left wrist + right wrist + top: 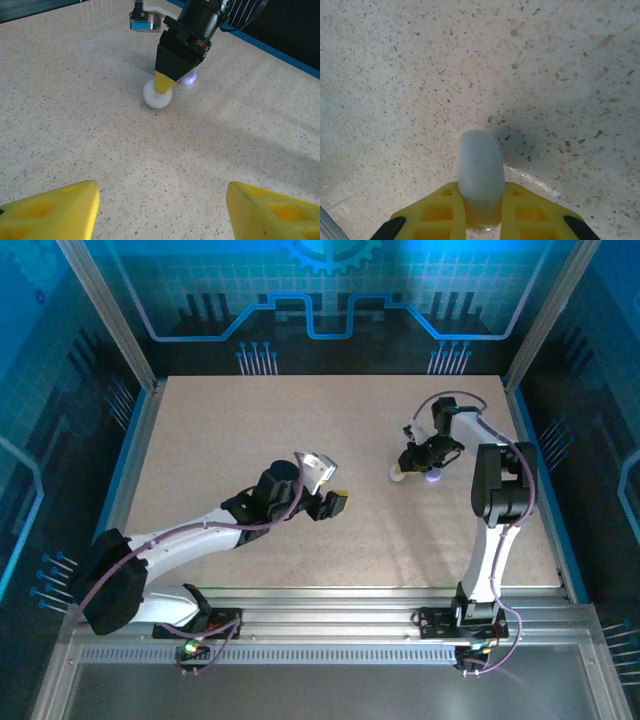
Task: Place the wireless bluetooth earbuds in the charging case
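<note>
Sitting pinched in the right gripper (481, 202) is the white charging case (480, 162).

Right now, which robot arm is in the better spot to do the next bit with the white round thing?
Probably right: the right pincer is shut on the white rounded piece, with the purple piece right beside it. The left pincer hangs open over the table, well away from both.

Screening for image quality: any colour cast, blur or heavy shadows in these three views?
Top external: strong blue cast from the walls, right gripper small and soft. Left wrist: table sharp, own fingers blurred, soft shadow bands at right. Right wrist: white rounded piece in the jaws out of focus, dark shadow beside it.
</note>
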`<action>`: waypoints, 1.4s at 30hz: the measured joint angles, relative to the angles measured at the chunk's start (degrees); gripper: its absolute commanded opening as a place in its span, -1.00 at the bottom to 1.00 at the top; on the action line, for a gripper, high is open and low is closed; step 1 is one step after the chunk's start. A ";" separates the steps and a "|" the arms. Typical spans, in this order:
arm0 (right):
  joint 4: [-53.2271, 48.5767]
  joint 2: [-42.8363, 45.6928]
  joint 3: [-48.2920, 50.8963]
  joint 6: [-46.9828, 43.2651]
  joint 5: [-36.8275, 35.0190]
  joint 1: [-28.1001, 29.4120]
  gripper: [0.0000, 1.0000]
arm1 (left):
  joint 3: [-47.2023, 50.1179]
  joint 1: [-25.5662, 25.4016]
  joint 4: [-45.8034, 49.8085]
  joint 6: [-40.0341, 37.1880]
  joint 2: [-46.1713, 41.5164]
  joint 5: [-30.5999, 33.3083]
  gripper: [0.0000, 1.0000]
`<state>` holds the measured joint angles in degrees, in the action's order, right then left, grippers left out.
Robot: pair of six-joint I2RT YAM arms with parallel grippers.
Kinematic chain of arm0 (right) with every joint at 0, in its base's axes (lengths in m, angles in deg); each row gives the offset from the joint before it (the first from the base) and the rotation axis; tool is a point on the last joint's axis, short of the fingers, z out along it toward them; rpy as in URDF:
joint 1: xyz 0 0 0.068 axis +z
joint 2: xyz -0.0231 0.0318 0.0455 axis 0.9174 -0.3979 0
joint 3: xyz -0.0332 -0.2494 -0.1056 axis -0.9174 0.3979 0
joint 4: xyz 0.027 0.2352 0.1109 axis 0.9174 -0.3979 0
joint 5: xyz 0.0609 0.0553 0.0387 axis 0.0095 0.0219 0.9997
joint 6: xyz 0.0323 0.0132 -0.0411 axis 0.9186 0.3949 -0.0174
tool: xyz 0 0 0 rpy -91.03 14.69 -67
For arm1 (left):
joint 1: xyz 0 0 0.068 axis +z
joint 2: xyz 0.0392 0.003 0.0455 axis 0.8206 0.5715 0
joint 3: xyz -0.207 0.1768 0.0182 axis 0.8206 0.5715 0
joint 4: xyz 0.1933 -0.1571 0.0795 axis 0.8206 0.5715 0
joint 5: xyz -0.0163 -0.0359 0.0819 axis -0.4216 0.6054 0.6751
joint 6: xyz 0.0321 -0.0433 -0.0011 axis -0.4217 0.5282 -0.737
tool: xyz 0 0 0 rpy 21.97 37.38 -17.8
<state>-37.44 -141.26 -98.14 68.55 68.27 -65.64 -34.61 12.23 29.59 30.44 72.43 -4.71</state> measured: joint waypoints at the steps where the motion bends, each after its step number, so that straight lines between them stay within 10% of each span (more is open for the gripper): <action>1: -0.35 -0.37 -0.28 -0.17 -0.07 -0.15 -0.64 | -0.09 0.00 0.00 0.02 0.17 0.00 0.37; 32: -3.72 -4.07 -9.16 1.16 -6.43 -2.12 0.02 | -0.63 0.11 2.51 -0.63 -1.03 2.54 0.45; 40: 4.59 11.72 -1.86 3.17 -8.39 -2.12 0.08 | -2.82 7.37 7.34 -1.57 -7.04 9.51 0.94; 42: 10.51 19.52 4.35 5.05 -8.94 -2.12 0.45 | -2.86 11.98 7.91 -1.01 -8.66 13.03 0.98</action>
<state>-26.93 -121.74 -93.79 73.60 59.33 -67.76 -37.48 24.21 37.50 29.43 63.78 8.32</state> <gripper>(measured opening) 0.586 0.975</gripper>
